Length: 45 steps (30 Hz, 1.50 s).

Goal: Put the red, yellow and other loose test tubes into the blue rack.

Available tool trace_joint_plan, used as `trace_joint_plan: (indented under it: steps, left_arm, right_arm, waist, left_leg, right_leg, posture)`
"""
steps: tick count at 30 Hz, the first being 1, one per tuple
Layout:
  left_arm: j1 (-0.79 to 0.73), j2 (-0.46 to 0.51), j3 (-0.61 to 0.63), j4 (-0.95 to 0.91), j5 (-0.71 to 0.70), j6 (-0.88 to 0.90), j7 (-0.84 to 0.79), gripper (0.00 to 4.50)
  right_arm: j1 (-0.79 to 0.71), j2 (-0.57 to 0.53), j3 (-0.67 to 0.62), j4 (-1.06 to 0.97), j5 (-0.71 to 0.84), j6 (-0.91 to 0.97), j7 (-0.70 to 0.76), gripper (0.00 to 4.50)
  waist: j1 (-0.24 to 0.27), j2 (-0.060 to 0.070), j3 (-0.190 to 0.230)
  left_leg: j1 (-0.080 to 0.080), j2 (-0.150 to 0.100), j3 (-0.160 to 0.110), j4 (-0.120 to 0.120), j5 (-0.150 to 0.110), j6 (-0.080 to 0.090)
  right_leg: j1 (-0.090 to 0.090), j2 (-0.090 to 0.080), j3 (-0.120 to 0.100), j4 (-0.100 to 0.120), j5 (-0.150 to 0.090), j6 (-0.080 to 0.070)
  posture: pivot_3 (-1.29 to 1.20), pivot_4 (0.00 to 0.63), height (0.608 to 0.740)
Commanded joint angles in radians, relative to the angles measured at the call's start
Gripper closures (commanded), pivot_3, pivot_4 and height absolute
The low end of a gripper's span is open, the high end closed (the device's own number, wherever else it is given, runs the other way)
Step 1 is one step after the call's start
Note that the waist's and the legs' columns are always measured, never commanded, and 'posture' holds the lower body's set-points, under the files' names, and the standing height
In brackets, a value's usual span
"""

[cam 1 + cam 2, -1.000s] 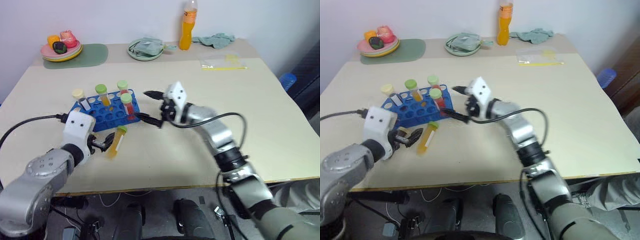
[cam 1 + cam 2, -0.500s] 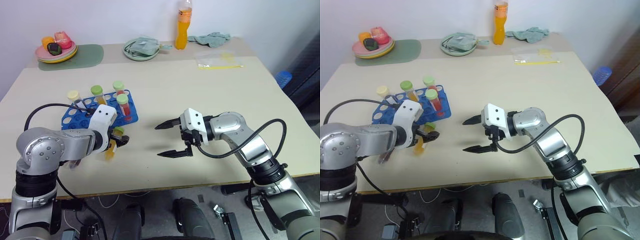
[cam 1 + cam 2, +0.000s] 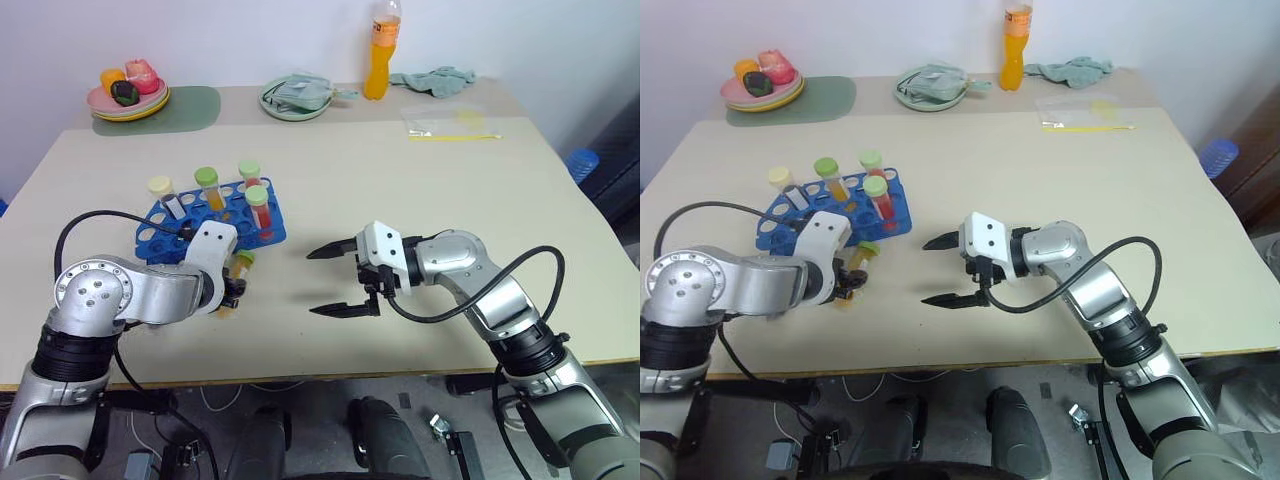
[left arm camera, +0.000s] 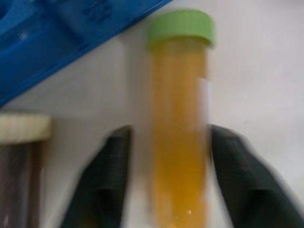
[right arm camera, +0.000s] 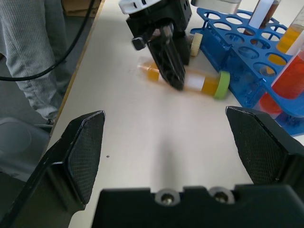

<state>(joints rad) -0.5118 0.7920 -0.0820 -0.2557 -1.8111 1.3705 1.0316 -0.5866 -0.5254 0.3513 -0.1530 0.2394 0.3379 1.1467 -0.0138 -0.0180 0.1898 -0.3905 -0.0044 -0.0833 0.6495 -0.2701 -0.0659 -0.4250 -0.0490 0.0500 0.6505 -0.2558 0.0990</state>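
Your counter (image 3: pixel 420 200) is a pale beige top set against a plain white wall; the blue rack (image 3: pixel 205 218) sits on its left half, with four capped tubes standing upright in it. Just in front of the rack's near edge lies the yellow-orange tube (image 5: pixel 190 81) on its side, green cap pointing towards the rack; your left gripper (image 5: pixel 171 71) is down over it, and in the left wrist view its fingers (image 4: pixel 102 185) stand on either side of the tube (image 4: pixel 179 137), closed in on it while it rests on the counter. A cream-capped dark tube (image 4: pixel 21 161) shows just beside that gripper, near the rack's edge; whether it lies or stands you cannot tell. Your right gripper (image 3: pixel 330 280) hovers over bare counter to the right of the rack, well apart from it, fingers spread wide and holding nothing. Along the far edge you have a plate of toy food (image 3: pixel 127 92) on a pale green mat (image 3: pixel 190 108), a dish with a crumpled cloth (image 3: pixel 298 95), an orange drink bottle (image 3: pixel 378 50), another cloth (image 3: pixel 435 80) and a clear bag (image 3: pixel 450 122). A person's grey trouser leg (image 5: pixel 42 52) shows beside the counter in the right wrist view.
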Motion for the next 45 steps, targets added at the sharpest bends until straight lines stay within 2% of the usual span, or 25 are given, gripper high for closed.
trace_joint_plan:
  steps: [1,6,8,10,12,15,18,21,24,27,30,34,45]
  left_arm:
    - [-0.025,0.077,-0.071,-0.029,-0.124,-0.103,0.060,3.31]
    - [-0.007,0.227,-0.085,-0.107,-0.160,-0.154,-0.013,3.31]
    - [0.010,0.282,-0.039,-0.172,-0.084,-0.157,-0.088,3.31]
    - [0.069,0.334,0.036,-0.224,-0.094,-0.185,-0.184,3.31]
    - [0.132,0.346,0.162,-0.356,0.105,-0.255,-0.334,3.31]
    - [0.277,0.361,0.287,-0.519,0.455,-0.385,-0.514,3.31]
    - [0.415,0.236,0.334,-0.556,0.754,-0.610,-0.633,3.31]
    - [0.427,0.085,0.278,-0.512,0.991,-0.783,-0.659,3.31]
    - [0.389,-0.050,0.055,-0.383,1.391,-0.972,-0.620,3.31]
    - [0.370,-0.163,-0.029,-0.265,1.602,-1.119,-0.614,3.31]
    - [0.351,-0.300,-0.031,-0.133,1.706,-1.241,-0.594,3.31]
    - [0.333,-0.412,-0.016,-0.011,1.752,-1.365,-0.658,3.31]
    - [0.299,-0.545,0.038,0.173,1.819,-1.472,-0.773,3.31]
  right_arm:
    - [-0.004,0.010,-0.003,-0.032,0.003,-0.019,0.001,0.00]
    - [-0.009,0.005,-0.010,-0.021,0.000,-0.022,0.003,0.00]
    - [-0.009,0.003,-0.013,-0.019,0.000,-0.023,0.003,0.00]
    - [-0.007,0.001,-0.016,-0.018,0.003,-0.022,0.002,0.00]
    - [-0.005,0.001,-0.019,-0.018,0.004,-0.019,-0.001,0.00]
    - [0.000,0.001,-0.022,-0.014,0.007,-0.020,-0.004,0.00]
    - [0.003,0.016,-0.028,-0.005,0.011,-0.016,-0.022,0.00]
    - [-0.004,0.051,-0.045,0.016,0.024,0.006,-0.062,0.00]
    - [-0.006,0.110,-0.068,0.061,0.028,0.025,-0.128,0.00]
    - [0.012,0.134,-0.069,0.066,0.017,0.033,-0.164,0.00]
    - [0.043,0.139,-0.065,0.036,0.023,0.047,-0.181,0.00]
    - [0.062,0.142,-0.071,0.011,0.026,0.071,-0.204,0.00]
    - [0.072,0.138,-0.080,-0.009,0.033,0.086,-0.234,0.00]
  waist:
    - [0.000,0.000,0.000]
    - [-0.002,0.000,0.000]
    - [-0.003,0.000,0.000]
    - [-0.005,0.000,0.000]
    - [-0.005,0.000,0.000]
    - [-0.002,0.000,0.000]
    - [0.000,0.002,0.000]
    - [0.000,0.000,0.000]
    - [0.004,0.000,-0.001]
    - [0.003,0.000,-0.001]
    - [0.003,-0.001,-0.001]
    - [0.000,-0.001,-0.001]
    - [0.000,-0.001,-0.001]
  left_leg:
    - [0.000,0.000,0.000,0.000,0.000,0.000]
    - [0.000,0.000,0.002,0.000,0.000,-0.001]
    - [0.000,0.000,0.002,0.000,0.000,0.000]
    - [0.000,0.000,0.002,-0.001,0.000,0.000]
    - [0.000,0.000,0.003,-0.001,0.000,0.000]
    - [-0.001,0.000,0.003,-0.001,0.000,-0.001]
    - [0.000,0.000,0.005,-0.002,0.000,0.000]
    - [0.000,0.001,0.005,-0.002,0.000,0.000]
    - [0.000,0.000,0.005,-0.001,0.000,0.000]
    - [0.000,0.000,0.005,-0.001,0.000,0.000]
    - [0.000,0.000,0.005,-0.001,0.000,0.001]
    - [0.000,0.000,0.004,-0.001,0.000,0.001]
    - [0.000,0.000,0.004,0.000,0.000,0.001]
  right_leg:
    - [0.000,0.000,0.000,0.000,0.000,0.000]
    - [0.000,0.001,0.000,0.000,0.000,0.000]
    - [0.000,0.001,0.000,0.000,0.000,0.000]
    - [0.000,0.002,0.000,-0.001,0.000,0.000]
    - [0.000,0.002,0.000,-0.001,0.000,0.000]
    - [0.000,0.002,0.000,-0.002,0.000,-0.001]
    - [0.000,0.002,0.000,-0.003,-0.001,-0.001]
    - [0.001,0.002,0.000,-0.003,-0.001,-0.001]
    - [0.002,0.002,0.000,-0.003,0.000,-0.001]
    - [0.002,0.001,0.001,-0.004,0.000,0.000]
    - [0.002,0.001,0.000,-0.003,0.000,0.000]
    - [0.001,0.001,0.000,-0.002,0.000,0.000]
    - [0.001,0.001,0.000,-0.001,0.000,0.000]
  posture:
    - [0.00,0.150,0.740]
    - [0.00,0.150,0.740]
    - [0.00,0.150,0.740]
    - [0.00,0.150,0.740]
    - [0.00,0.150,0.740]
    - [0.00,0.150,0.740]
    - [0.00,0.150,0.740]
    - [0.00,0.150,0.740]
    - [0.00,0.150,0.740]
    - [0.00,0.150,0.740]
    - [0.00,0.150,0.740]
    - [0.00,0.150,0.740]
    - [0.00,0.150,0.740]
